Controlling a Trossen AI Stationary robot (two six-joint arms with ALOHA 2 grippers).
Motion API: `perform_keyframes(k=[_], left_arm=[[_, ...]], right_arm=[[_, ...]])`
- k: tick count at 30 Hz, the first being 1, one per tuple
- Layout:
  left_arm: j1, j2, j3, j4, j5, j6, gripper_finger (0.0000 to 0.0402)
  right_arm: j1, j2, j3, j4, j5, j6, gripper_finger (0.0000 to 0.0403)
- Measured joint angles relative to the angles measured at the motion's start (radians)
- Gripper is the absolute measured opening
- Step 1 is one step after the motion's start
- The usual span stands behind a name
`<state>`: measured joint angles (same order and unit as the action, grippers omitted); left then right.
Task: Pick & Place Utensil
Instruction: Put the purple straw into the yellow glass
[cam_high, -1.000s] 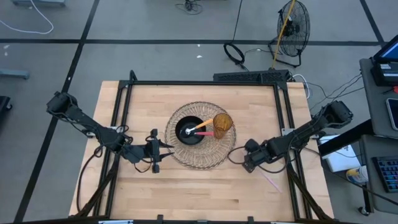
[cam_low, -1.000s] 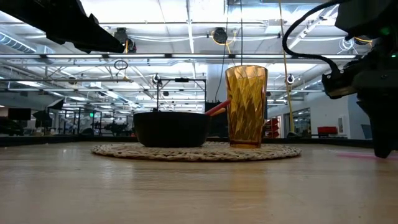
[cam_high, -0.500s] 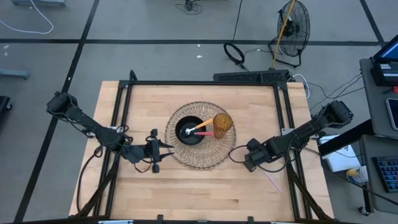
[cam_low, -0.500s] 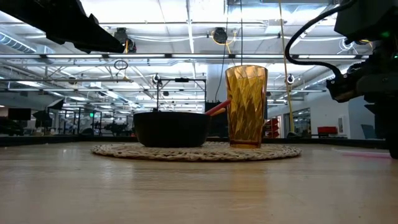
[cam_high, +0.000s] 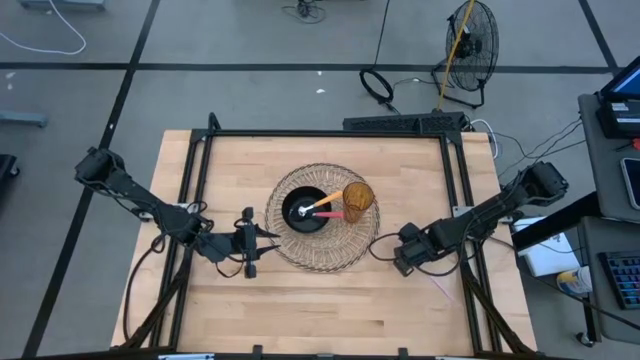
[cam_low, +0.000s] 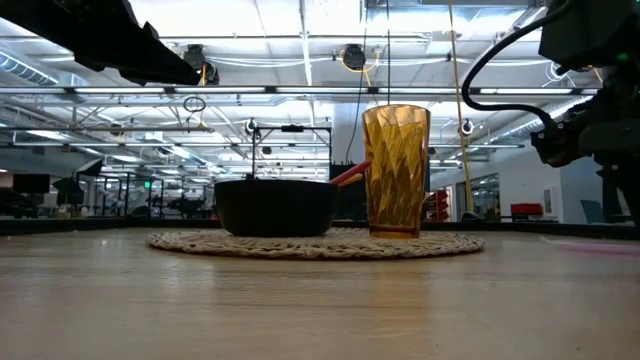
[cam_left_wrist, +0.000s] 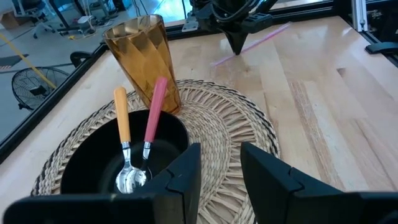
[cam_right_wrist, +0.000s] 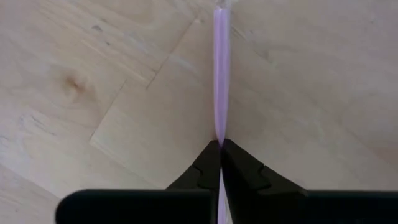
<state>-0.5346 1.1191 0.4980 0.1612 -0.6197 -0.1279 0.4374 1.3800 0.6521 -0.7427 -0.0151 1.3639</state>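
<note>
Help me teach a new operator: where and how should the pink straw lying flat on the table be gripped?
Grip the pink straw across its thin width, coming straight down from above, since it lies flat on the bare wooden table with nothing beside it. The right gripper shows this: its fingers are pinched on the straw. The left gripper waits open by the black bowl.

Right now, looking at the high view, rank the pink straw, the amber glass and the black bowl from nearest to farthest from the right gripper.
1. Pink straw, pinched in the right gripper.
2. Amber glass, on the mat's right side.
3. Black bowl, mat centre, farthest left.
</note>
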Motion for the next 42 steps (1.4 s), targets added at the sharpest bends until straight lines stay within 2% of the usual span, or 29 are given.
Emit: perform_keyframes(k=[11, 14, 32, 38, 42], left_arm=[[0.0, 0.0, 0.0, 0.0, 0.0, 0.001, 0.012], [0.0, 0.0, 0.0, 0.0, 0.0, 0.001, 0.012], [0.0, 0.0, 0.0, 0.001, 0.0, -0.004, 0.012], [0.0, 0.0, 0.0, 0.001, 0.0, -0.004, 0.012], [0.0, 0.0, 0.0, 0.001, 0.0, -0.006, 0.012]], right_arm=[[0.001, -0.014, -0.001, -0.003, 0.081, -0.022, 0.0002], [0.001, -0.05, -0.006, -0.013, 0.136, -0.025, 0.0001], [0.0, -0.415, -0.003, -0.058, 0.454, -0.134, 0.0], [-0.019, -0.523, -0.002, -0.038, 0.517, -0.222, 0.0], [-0.052, -0.582, -0.002, 0.001, 0.52, -0.307, 0.0]])
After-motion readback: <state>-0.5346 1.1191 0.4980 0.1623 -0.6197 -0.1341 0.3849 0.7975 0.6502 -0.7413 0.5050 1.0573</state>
